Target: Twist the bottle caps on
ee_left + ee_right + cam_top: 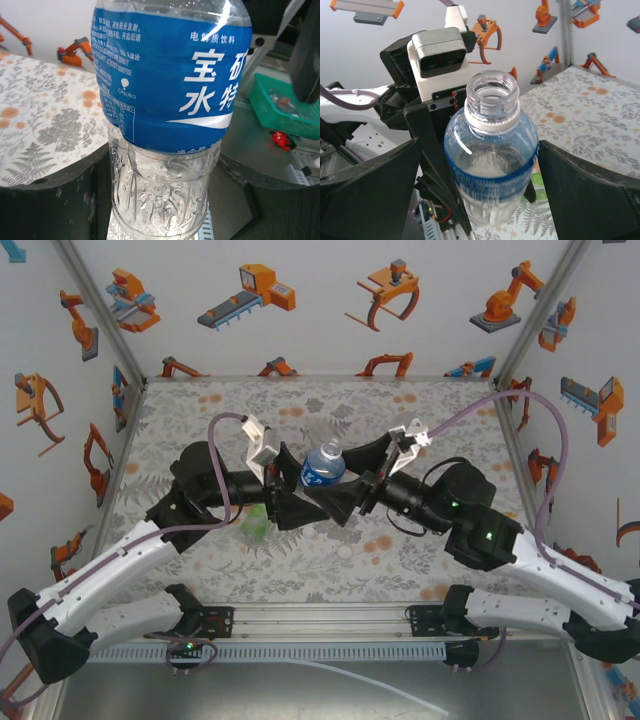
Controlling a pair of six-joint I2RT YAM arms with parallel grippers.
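bottle (322, 465), uncapped, sits clamped in left jaws, between right jaws open wide of it.

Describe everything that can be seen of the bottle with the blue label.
The bottle is clear, colourless plastic with a blue label printed in white characters and a ribbed lower body. Its threaded neck is open, with no cap, above a white ring. The left gripper clamps its lower body; the right gripper stands open around it, with a clear gap on one side only.
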